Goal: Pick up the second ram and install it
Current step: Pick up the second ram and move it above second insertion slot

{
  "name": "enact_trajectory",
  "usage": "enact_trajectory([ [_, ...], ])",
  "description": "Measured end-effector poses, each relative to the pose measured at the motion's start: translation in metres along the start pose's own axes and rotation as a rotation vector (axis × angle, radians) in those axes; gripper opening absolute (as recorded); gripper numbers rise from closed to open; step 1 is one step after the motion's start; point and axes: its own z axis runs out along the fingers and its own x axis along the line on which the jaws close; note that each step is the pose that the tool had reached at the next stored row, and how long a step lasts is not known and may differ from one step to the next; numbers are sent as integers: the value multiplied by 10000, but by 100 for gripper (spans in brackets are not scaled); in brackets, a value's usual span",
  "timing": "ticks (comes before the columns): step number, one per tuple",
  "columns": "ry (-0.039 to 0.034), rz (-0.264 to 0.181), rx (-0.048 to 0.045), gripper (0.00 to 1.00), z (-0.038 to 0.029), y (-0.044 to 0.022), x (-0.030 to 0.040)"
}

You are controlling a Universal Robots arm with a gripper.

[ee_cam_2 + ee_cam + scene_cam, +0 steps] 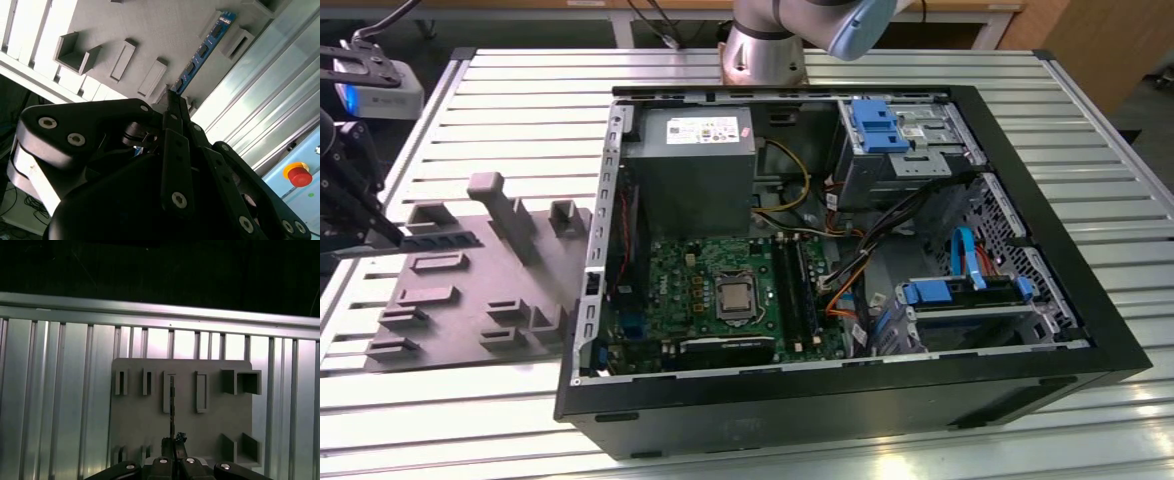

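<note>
The second ram (443, 241) is a long thin stick with a row of dark chips, standing on edge over the grey fixture block (520, 275) at the exterior view's left. My gripper (384, 236) is shut on its near end. In the second wrist view the ram (205, 47) looks blue and runs away from the closed fingertips (172, 100) over the fixture (150, 30). In the first wrist view the ram (172, 405) shows edge-on, in line with a fixture slot (166, 390), with the gripper (174, 444) at its end. Whether it still sits in the slot I cannot tell.
An open black computer case (1067, 340) lies on the slatted metal table (520, 80), to the exterior view's right of the fixture. Inside are the green motherboard (680, 290) with long black slots (791, 290), a grey power supply (687, 160), cables and blue drive brackets (874, 125). The arm's base (767, 45) stands behind the case.
</note>
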Motion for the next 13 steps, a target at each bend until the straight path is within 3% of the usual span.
enact_trajectory([
  [13,-18,0,2,12,-46,1,-7],
])
